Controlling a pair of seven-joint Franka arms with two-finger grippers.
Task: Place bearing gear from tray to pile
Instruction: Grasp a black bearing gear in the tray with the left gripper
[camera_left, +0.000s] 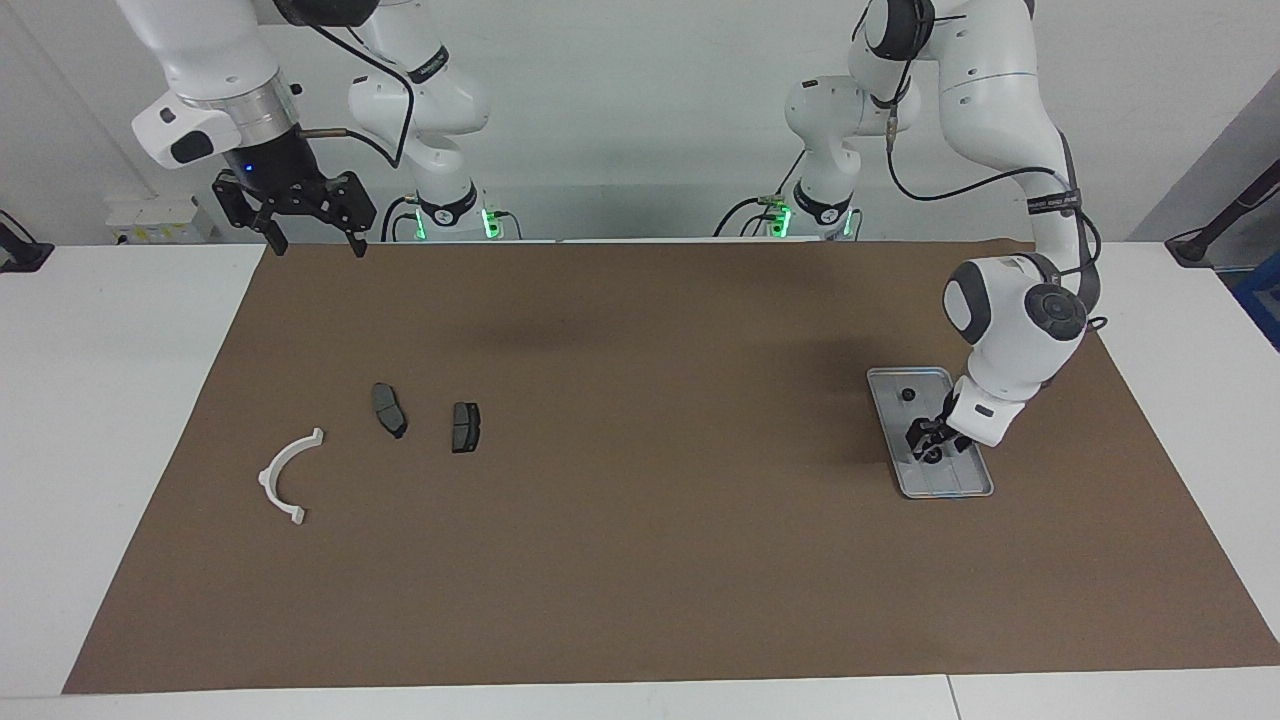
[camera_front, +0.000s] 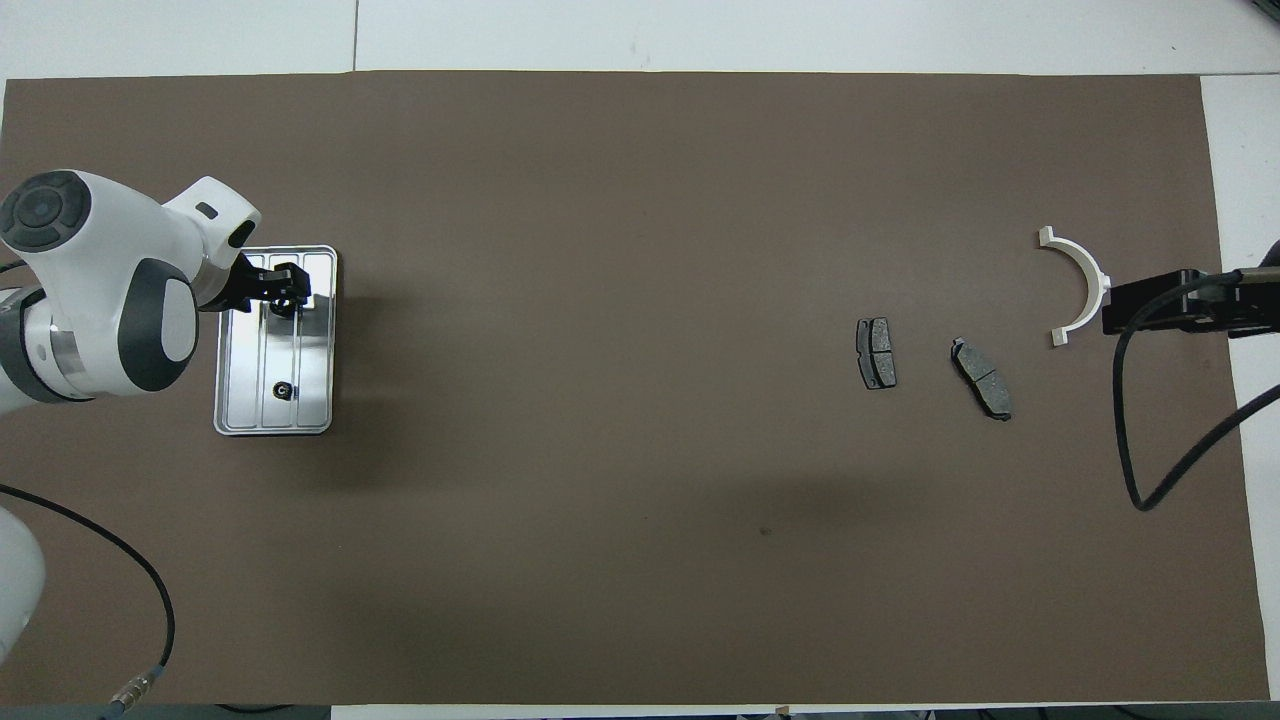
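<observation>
The silver tray lies at the left arm's end of the mat. One small black bearing gear sits free in its nearer part. My left gripper is down in the tray's farther part, right at the second bearing gear, which it mostly hides. The pile is at the right arm's end: a white half-ring bracket and two dark plates. My right gripper waits open, high up.
A brown mat covers the white table between the tray and the pile. A black cable hangs from the right arm, and another trails by the left arm.
</observation>
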